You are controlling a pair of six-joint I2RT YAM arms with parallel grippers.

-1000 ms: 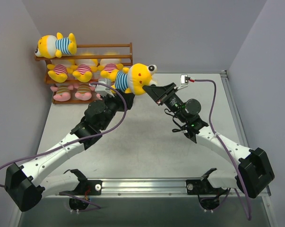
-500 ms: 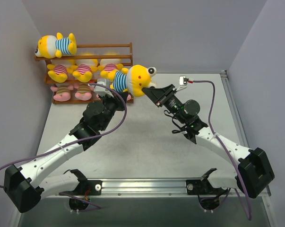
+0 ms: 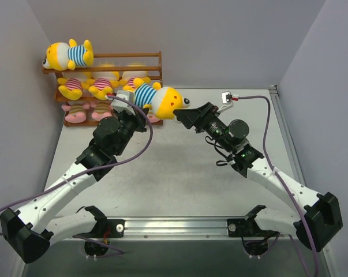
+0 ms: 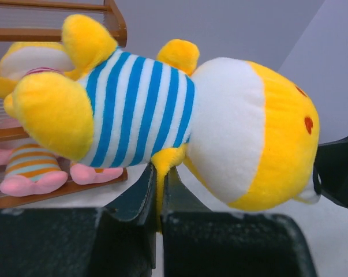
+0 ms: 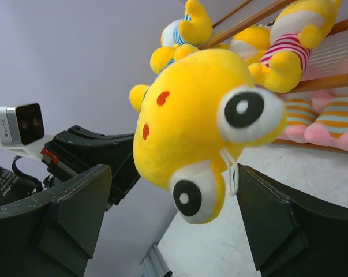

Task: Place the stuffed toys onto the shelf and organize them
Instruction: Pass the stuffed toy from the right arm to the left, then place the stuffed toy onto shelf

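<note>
Shelf, far left: The wooden shelf (image 3: 140, 55) carries one blue-striped toy (image 3: 70, 56) on its top tier, pink-striped yellow toys (image 3: 98, 86) on the middle tier and pink toys (image 3: 75, 113) at the bottom.
Left gripper: Open a second ago, the left gripper (image 4: 158, 193) is now pinched tight on a yellow limb of the second blue-striped toy (image 3: 156, 99).
Toy: It hangs in the air just in front of the shelf's right end, head pointing right, nearer the rack than a moment ago.
Right gripper: Closed on the head until now, the right gripper (image 3: 184, 114) stands wide on either side of it.
Meaning: The handover looks complete; the left gripper can likely carry the toy up to the top tier.
</note>
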